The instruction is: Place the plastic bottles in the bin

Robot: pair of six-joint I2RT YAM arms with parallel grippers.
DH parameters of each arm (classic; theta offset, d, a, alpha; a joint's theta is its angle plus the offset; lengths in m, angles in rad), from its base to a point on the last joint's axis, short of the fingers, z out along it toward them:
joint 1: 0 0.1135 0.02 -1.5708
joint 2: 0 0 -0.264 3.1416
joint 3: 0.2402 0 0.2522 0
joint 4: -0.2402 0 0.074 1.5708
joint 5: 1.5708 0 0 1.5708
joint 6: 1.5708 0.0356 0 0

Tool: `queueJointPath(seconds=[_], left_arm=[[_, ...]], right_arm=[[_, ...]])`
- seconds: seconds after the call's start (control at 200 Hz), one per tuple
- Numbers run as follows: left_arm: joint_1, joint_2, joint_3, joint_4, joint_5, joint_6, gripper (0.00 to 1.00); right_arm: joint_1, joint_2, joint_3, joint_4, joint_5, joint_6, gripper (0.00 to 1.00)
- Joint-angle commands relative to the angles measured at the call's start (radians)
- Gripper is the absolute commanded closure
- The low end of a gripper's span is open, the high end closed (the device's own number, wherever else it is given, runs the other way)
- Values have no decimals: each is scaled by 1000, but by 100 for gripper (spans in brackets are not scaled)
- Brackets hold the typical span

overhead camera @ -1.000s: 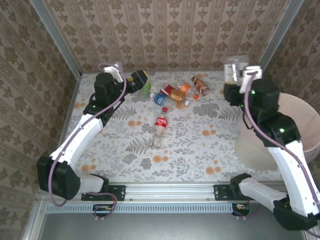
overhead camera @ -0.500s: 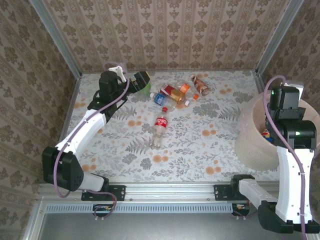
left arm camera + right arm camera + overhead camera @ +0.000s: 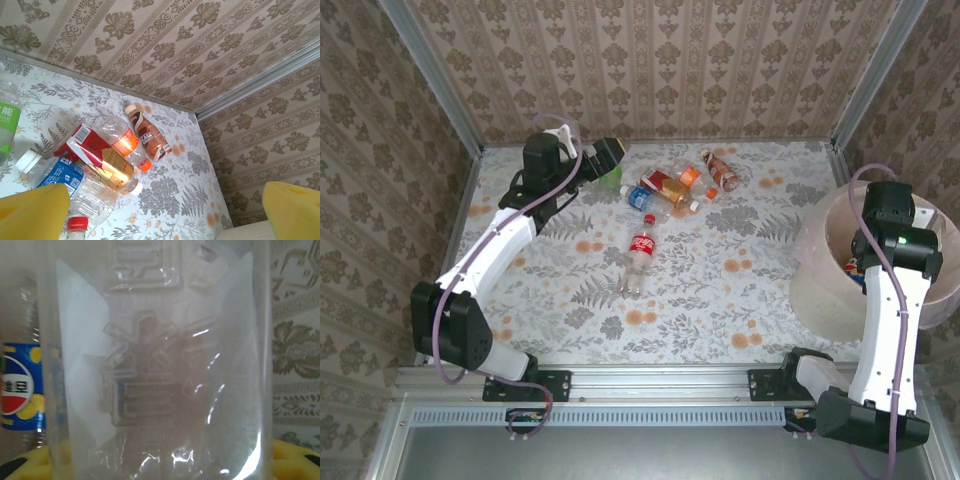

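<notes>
Several plastic bottles [image 3: 670, 185] lie in a cluster at the back of the table. A green-labelled one [image 3: 611, 178] lies on their left, and the Coca-Cola bottle [image 3: 640, 255] lies alone nearer the middle. My left gripper [image 3: 603, 157] hovers open beside the green bottle. In the left wrist view its yellow fingers [image 3: 31, 212] stand wide apart with nothing between them, above the brown [image 3: 147, 136], orange [image 3: 125, 142] and red-yellow [image 3: 95, 160] bottles. My right gripper [image 3: 160, 460] is shut on a clear label-less bottle [image 3: 160, 365] over the bin [image 3: 820, 275]. A Pepsi bottle [image 3: 17, 385] stands behind it.
Patterned walls close in the table at the back and both sides. The bin stands at the table's right edge with my right arm [image 3: 888, 212] bent over it, coloured bottles inside. A blue-labelled bottle [image 3: 62, 175] and the Coca-Cola's red cap [image 3: 77, 223] lie near the left fingers.
My right arm swung from the back right corner to above the bin, carrying the clear bottle. The left gripper edged slightly right and toward the back wall.
</notes>
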Motion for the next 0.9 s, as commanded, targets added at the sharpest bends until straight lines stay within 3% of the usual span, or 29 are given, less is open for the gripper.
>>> queueJointPath(seconds=[0.0,0.19,0.59,0.75,0.895], left_arm=[[4,13,47,-34,25,10,0],[4,11,39,-34,19,2,0],[12,-14,14,-91,-54,35,0],[31,-13,-3,-130,-75,24,0],[46,-23,-35,-148,-80,13,0]], right_arm=[[-20,-15,-18,-7,67,-5,37],[-27,18,-8,-27,72,0,19],[0,42,53,35,-114,33,11],[89,68,112,67,-139,73,6],[207,102,161,114,-85,102,1]])
